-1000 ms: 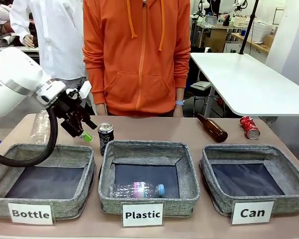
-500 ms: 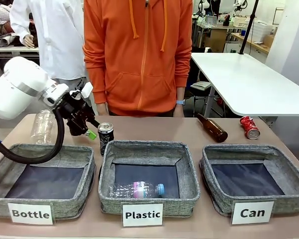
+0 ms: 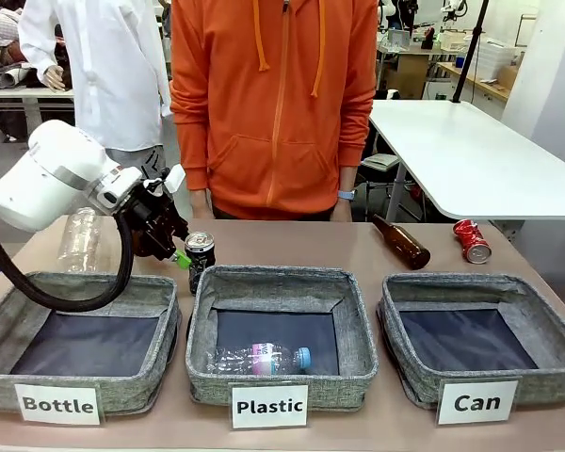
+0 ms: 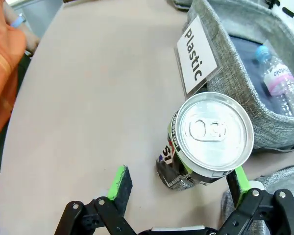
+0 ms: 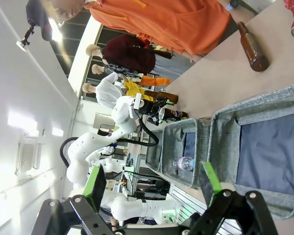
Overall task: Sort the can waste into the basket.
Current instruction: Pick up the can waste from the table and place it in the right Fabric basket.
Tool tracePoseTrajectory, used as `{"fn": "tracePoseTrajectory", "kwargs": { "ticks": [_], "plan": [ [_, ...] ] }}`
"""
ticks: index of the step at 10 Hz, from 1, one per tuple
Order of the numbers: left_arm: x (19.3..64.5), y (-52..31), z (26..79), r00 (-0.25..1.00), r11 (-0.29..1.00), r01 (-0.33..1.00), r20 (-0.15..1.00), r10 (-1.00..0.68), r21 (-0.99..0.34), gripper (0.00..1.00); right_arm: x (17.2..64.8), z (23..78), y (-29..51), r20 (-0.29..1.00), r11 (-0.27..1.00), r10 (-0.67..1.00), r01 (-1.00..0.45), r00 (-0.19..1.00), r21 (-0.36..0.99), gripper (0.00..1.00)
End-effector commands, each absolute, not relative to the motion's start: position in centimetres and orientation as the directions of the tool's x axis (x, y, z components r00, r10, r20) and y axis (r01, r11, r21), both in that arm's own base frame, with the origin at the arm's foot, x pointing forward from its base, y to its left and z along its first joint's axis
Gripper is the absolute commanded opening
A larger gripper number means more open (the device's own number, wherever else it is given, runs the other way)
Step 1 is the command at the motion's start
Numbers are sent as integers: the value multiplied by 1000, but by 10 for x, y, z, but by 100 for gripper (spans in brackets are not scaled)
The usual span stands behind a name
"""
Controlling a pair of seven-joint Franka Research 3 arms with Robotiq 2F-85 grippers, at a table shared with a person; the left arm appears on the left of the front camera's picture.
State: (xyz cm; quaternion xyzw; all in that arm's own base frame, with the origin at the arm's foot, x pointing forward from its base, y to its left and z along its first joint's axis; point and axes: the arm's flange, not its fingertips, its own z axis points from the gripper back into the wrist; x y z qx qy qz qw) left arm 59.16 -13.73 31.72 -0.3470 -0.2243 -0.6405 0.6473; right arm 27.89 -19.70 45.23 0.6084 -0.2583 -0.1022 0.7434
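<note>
The black can (image 3: 200, 258) with a silver top stands upright on the table behind the gap between the "Bottle" and "Plastic" baskets. My left gripper (image 3: 175, 252) hangs open just left of it. In the left wrist view the can (image 4: 213, 132) stands between the spread green pads (image 4: 119, 182), close to the right-hand one, and is not gripped. The crushed red can (image 3: 472, 240) lies at the far right, behind the grey "Can" basket (image 3: 452, 284), which holds nothing. My right gripper (image 5: 153, 180) is open in the air, off to the right of the "Can" basket (image 5: 264, 103).
A brown glass bottle (image 3: 402, 243) lies left of the red can. A clear plastic bottle (image 3: 79, 240) stands behind the "Bottle" basket (image 3: 38, 287). The "Plastic" basket (image 3: 273, 278) holds one plastic bottle (image 3: 264, 359). A person in an orange hoodie (image 3: 273, 104) stands at the far edge.
My left arm has swung right and down, bringing its open gripper beside the black can. The person has shifted slightly to the right.
</note>
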Motion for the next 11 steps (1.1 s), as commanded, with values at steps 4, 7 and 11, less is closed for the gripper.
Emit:
{"fn": "tracePoseTrajectory", "kwargs": {
  "ticks": [4,7,11],
  "plan": [
    [599,-149,302,48,-128,976,744,-667,-178,100,281,454,-197,286,228,-476,-197,832,953,100],
    [603,-153,293,-6,-214,965,800,-600,-153,100,281,454,-197,286,228,-476,-197,832,953,100],
    [576,-135,318,-8,-239,955,791,-611,-175,100,281,454,-197,286,228,-476,-197,832,953,100]
  ]
}}
